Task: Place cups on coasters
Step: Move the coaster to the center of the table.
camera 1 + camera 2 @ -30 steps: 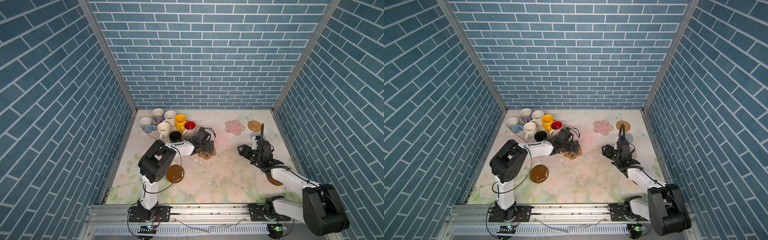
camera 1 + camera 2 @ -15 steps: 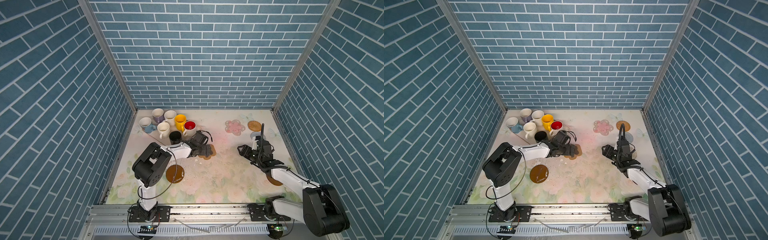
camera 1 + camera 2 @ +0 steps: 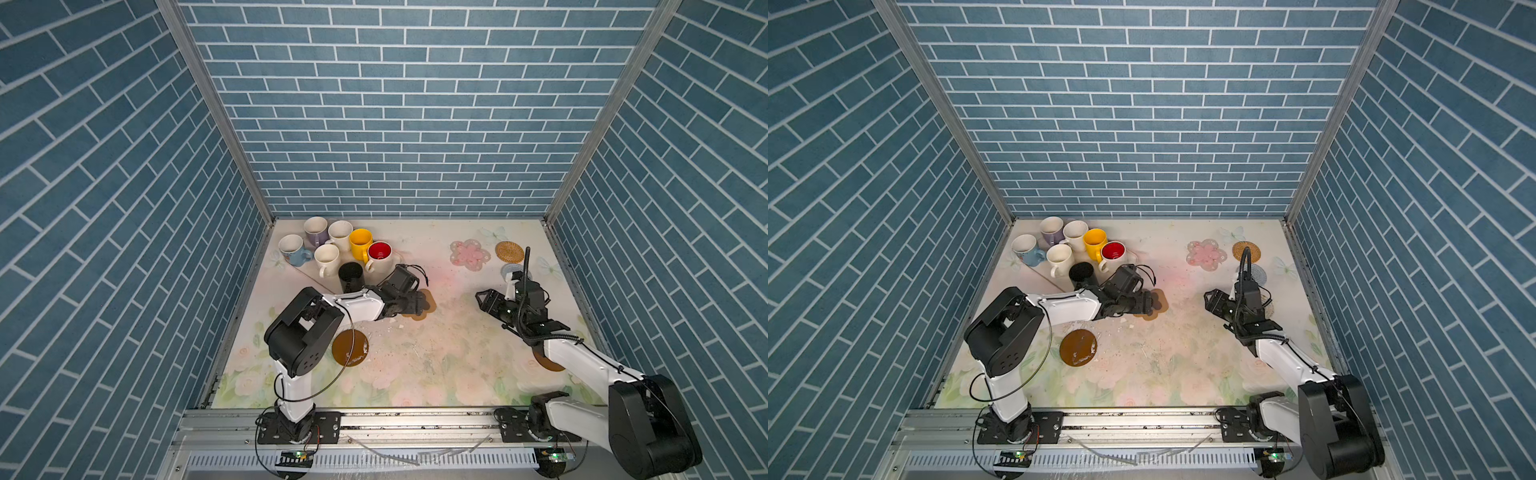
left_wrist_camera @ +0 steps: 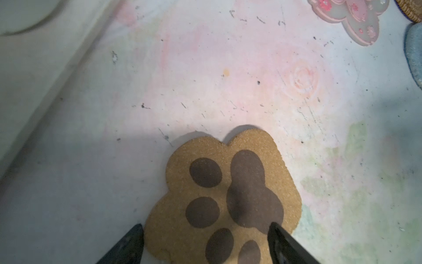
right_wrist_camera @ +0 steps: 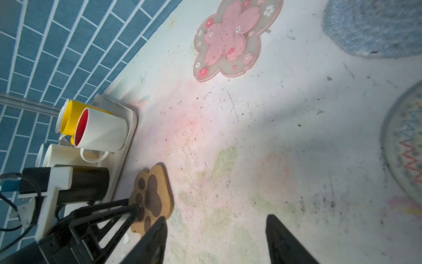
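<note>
Mugs (image 3: 327, 255) come first: seven handled ceramic ones crowd a cream rectangular tray (image 5: 131, 128) in the far left corner, none on a coaster. The glossy black mug (image 3: 351, 276) stands at the tray's near edge, just beside my left claw (image 4: 205, 226). That claw hangs low over the brown cork paw-print coaster (image 4: 228, 196), its jaws apart, one tip by each side of the coaster's near end, clamped on nothing. I judge the step is readying this coaster as a landing spot, not carrying. Next I need to stay low and shift this coaster to the right across the table, then take the black mug by wall or handle without knocking the white mug with red inside (image 3: 380, 254) just behind it. My right claw (image 5: 216, 217) hovers over the floral tabletop (image 5: 251, 137), jaws apart and empty, the pink flower-shaped coaster (image 5: 228, 38) lying beyond it.
</note>
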Tool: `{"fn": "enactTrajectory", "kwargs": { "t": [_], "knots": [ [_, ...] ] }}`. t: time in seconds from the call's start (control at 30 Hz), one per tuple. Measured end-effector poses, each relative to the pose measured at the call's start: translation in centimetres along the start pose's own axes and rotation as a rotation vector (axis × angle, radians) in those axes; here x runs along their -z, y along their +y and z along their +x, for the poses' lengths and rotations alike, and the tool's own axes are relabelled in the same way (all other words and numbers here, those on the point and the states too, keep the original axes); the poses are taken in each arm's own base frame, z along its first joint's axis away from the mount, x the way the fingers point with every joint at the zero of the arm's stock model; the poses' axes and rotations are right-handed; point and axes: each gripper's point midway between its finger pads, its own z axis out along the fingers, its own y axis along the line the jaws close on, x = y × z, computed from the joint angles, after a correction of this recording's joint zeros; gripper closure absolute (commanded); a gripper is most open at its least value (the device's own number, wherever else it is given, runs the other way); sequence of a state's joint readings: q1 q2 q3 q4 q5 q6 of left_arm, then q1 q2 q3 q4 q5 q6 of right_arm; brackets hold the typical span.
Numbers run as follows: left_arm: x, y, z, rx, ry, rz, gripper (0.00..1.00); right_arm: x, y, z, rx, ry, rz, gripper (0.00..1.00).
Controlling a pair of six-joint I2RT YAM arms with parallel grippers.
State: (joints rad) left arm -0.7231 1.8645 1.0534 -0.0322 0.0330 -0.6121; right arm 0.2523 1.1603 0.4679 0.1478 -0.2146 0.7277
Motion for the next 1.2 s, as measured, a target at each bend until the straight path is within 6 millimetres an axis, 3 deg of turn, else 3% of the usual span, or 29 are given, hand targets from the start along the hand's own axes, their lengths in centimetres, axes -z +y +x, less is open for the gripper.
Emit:
{"fn": "enactTrajectory", "kwargs": {
  "t": [0.27, 0.8, 0.97, 1.07, 1.2],
  "knots": [
    [-0.8, -3.7, 0.6, 0.027, -0.015, 0.095, 0.16, 0.2, 0.1, -0.1, 0.001, -0.005, -0.003, 0.32],
    [-4.5, -12.6, -0.9, 0.103, -0.049, 0.268, 0.19, 1.5, -1.4, -1.2, -0.064, -0.046, 0.056, 0.36],
    [-4.4, -13.0, -0.9, 0.087, -0.046, 0.264, 0.13, 2.0, -1.3, -1.2, -0.064, -0.049, 0.055, 0.34],
    [-3.5, -12.0, -0.9, 0.053, -0.038, 0.219, 0.06, 2.4, -1.0, -0.9, -0.055, -0.048, 0.055, 0.34],
    [0.5, -10.7, -2.4, -0.002, -0.075, 0.169, 0.01, 2.3, -0.6, 0.9, -0.004, -0.011, 0.097, 0.34]
  ]
}}
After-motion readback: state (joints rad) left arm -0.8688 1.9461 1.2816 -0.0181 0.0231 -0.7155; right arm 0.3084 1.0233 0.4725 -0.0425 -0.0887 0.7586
